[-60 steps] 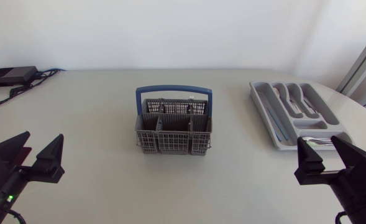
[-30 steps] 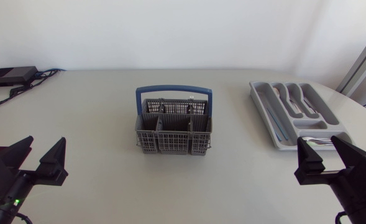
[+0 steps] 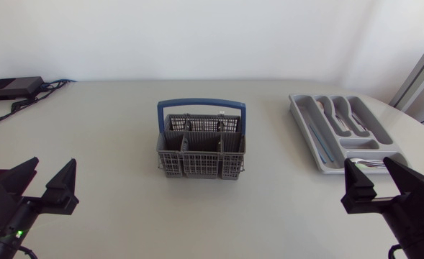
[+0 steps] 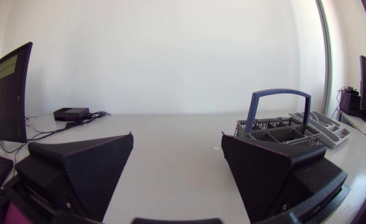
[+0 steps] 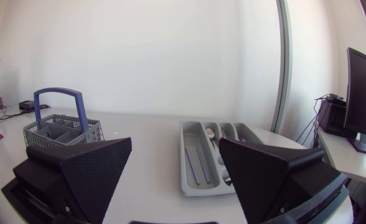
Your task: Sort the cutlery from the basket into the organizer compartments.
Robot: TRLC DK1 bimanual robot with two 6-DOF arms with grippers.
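Observation:
The grey cutlery basket with a blue handle stands at the table's middle, and no cutlery shows in its compartments. The grey organizer lies at the back right, holding spoons, knives and forks in separate compartments. My left gripper is open and empty near the front left edge, far from the basket. My right gripper is open and empty at the front right, just before the organizer's near end. In the left wrist view the basket is ahead of the open gripper. In the right wrist view the organizer lies just ahead of the open gripper, with the basket off to one side.
A black box with cables sits at the table's back left corner. Bare tabletop surrounds the basket on all sides.
My left gripper has dipped a little, then stayed still. The right arm, basket and organizer have not moved.

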